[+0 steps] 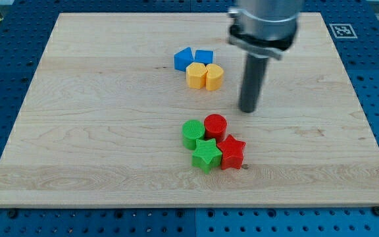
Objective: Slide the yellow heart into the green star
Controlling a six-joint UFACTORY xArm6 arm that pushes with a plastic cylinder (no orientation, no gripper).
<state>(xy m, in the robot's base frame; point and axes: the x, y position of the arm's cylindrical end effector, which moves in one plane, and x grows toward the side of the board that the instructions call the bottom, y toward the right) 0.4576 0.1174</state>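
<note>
The yellow heart [213, 76] sits at the board's upper middle, touching a yellow hexagon [195, 75] on its left. The green star [206, 154] lies lower down, at the bottom of a cluster with a green round block [192, 133], a red cylinder [215, 125] and a red star [231, 151]. My tip [247, 109] rests on the board to the right of and below the yellow heart, above and right of the red cylinder, touching no block.
Two blue blocks [183, 58] [204, 56] sit just above the yellow pair. The wooden board [77, 131] lies on a blue perforated table, with a marker tag [342, 29] at its top right corner.
</note>
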